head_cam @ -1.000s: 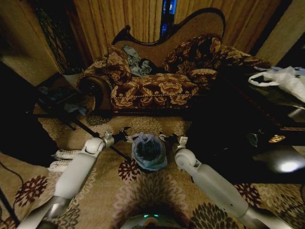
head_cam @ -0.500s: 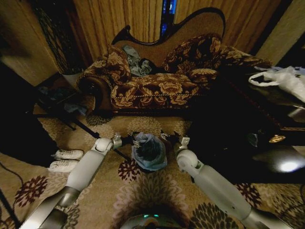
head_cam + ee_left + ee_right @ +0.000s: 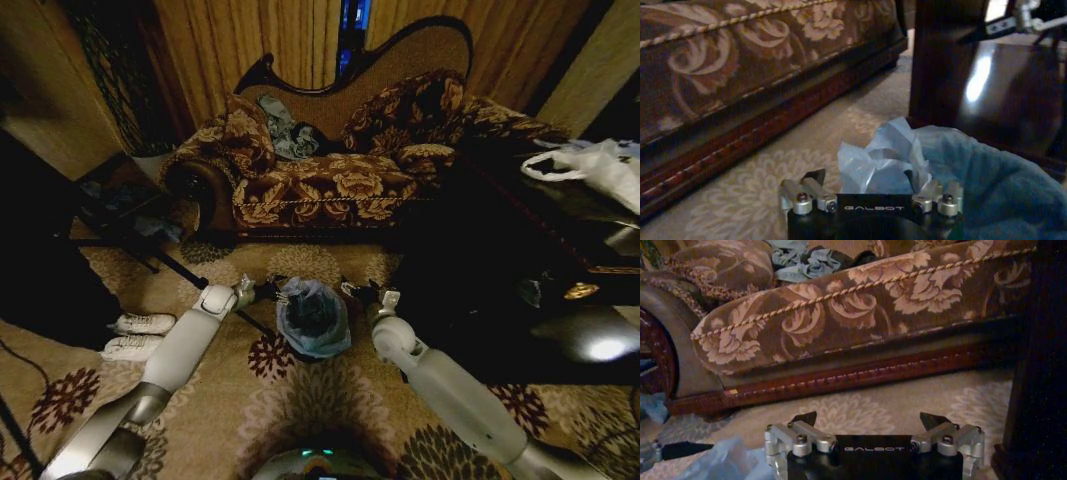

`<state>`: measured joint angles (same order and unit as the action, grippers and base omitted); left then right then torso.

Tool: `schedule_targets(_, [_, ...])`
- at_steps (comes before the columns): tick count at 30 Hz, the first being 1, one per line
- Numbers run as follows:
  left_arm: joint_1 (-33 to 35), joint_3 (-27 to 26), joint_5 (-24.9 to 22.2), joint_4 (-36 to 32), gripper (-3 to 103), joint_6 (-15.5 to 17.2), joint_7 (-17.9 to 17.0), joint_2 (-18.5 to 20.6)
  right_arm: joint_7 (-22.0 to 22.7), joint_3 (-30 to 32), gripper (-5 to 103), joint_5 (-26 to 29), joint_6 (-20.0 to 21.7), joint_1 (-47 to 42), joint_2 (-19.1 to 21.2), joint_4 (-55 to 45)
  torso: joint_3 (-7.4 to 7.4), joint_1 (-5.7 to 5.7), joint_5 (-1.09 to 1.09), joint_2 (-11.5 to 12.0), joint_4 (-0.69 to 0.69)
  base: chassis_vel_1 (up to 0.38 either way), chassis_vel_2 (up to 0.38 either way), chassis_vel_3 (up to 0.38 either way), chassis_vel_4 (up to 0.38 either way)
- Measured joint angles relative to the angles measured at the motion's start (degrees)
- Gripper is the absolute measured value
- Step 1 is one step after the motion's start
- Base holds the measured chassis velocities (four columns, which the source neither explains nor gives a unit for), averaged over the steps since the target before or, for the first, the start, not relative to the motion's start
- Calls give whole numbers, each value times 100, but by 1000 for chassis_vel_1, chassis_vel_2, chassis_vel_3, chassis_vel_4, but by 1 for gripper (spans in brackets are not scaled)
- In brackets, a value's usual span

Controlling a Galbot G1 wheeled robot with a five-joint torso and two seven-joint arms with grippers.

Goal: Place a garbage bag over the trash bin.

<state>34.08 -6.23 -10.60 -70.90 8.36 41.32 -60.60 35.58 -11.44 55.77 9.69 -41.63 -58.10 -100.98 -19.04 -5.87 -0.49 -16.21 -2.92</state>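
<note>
We saw the trash bin (image 3: pixel 314 322) standing on the patterned carpet (image 3: pixel 330 390) in front of the sofa (image 3: pixel 330 170), with the pale blue garbage bag (image 3: pixel 312 318) draped over its rim. The left gripper (image 3: pixel 272 292) sat just beside the bag's left edge, its fingers spread around bunched film. The right gripper (image 3: pixel 352 291) hung near the other side, fingers apart and empty.

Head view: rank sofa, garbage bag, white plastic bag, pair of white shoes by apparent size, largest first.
1. Sofa, by far the largest.
2. White plastic bag on the dark table and garbage bag over the bin look about alike; the white bag is cut off by the picture's edge, so no ranking between them.
3. Pair of white shoes, smallest.
</note>
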Motion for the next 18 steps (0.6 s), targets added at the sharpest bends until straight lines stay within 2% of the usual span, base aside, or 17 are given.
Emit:
schedule_targets(2, [0,-6,-24,9,76,2,-69,-14,14,-25,100,0,-12,9,-17,38,0,0,0,0,0,0,0,0,0])
schedule_targets(4, [0,-8,-25,9,76,2,-75,-14,16,-29,100,-1,-12,11,-18,42,0,0,0,0,0,0,0,0,0])
schedule_targets(5, [4,-23,-48,10,64,9,-116,-15,27,-62,100,-3,-18,20,-29,64,0,0,0,0,0,0,0,0,0])
schedule_targets(6, [6,-29,-71,18,58,17,-155,-15,32,-92,100,-7,-21,21,-38,66,0,0,0,0,1,0,0,0,0])
schedule_targets(8, [8,-46,-93,37,58,21,-186,-19,38,-113,100,-10,-27,21,-43,67,0,0,0,0,0,0,0,0,0])
schedule_targets(10, [24,-143,-136,102,48,23,-240,-44,66,-149,100,-13,-49,18,-47,52,0,0,0,0,0,0,0,0,0])
schedule_targets(11, [24,-143,-136,102,48,23,-240,-44,66,-149,100,-13,-49,18,-47,52,0,0,0,0,0,0,0,0,0])
schedule_targets(14, [57,-236,-190,150,31,87,-398,-73,98,-186,100,-12,-70,19,-26,-2,0,0,0,0,1,0,0,0,0])
schedule_targets(15, [57,-236,-190,150,31,87,-398,-73,98,-186,100,-12,-70,19,-26,-2,0,0,0,0,1,0,0,0,0])
schedule_targets(17, [75,-294,-229,191,21,121,-556,-105,122,-216,100,-11,-75,18,-6,-54,0,0,0,0,0,0,0,0,0])
schedule_targets(18, [75,-294,-229,191,21,121,-556,-105,122,-216,100,-11,-75,18,-6,-54,0,0,0,0,0,0,0,0,0])
